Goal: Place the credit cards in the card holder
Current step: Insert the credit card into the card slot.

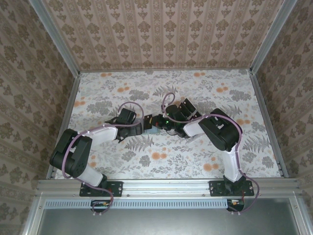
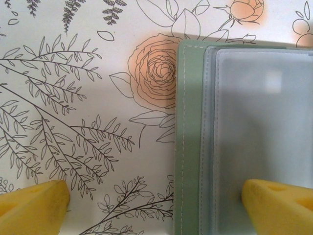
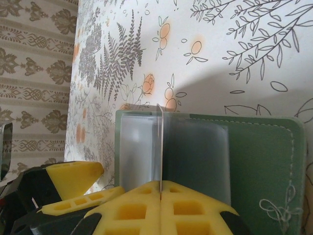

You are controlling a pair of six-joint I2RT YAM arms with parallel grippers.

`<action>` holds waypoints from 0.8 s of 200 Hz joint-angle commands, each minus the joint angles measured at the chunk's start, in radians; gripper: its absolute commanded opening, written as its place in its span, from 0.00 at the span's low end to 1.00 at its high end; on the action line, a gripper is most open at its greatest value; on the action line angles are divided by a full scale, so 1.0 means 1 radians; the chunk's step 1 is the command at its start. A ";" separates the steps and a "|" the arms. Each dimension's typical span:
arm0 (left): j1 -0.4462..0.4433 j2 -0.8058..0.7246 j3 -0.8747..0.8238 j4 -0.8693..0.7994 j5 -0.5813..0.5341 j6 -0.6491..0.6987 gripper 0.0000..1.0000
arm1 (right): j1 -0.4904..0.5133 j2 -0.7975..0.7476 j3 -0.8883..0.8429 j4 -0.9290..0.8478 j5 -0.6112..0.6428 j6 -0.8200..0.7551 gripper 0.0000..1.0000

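The card holder (image 1: 153, 129) lies open at mid-table between my two arms, a sage-green case (image 2: 190, 147) with frosted clear sleeves inside. My right gripper (image 3: 160, 183) is shut on a credit card, which stands upright and edge-on between the yellow pads. My left gripper (image 2: 156, 208) is open and straddles the holder's left edge. One of its fingers (image 2: 279, 205) is over the sleeve and the other is over the cloth. A left finger (image 3: 73, 176) also shows in the right wrist view. More credit cards lie by my right arm.
The table (image 1: 205, 93) is covered by a floral cloth, with patterned walls on the left, back and right. A metal rail (image 1: 166, 186) runs along the near edge by the arm bases. Both arms crowd the middle; the cloth around them is open.
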 commanded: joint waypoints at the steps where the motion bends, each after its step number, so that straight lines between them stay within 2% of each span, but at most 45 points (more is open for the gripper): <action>1: 0.004 -0.003 -0.027 -0.045 -0.014 -0.020 1.00 | 0.006 0.031 -0.007 0.024 -0.026 0.012 0.00; 160: 0.007 -0.028 -0.009 -0.052 0.011 -0.020 1.00 | 0.014 0.055 -0.052 0.065 -0.059 0.042 0.00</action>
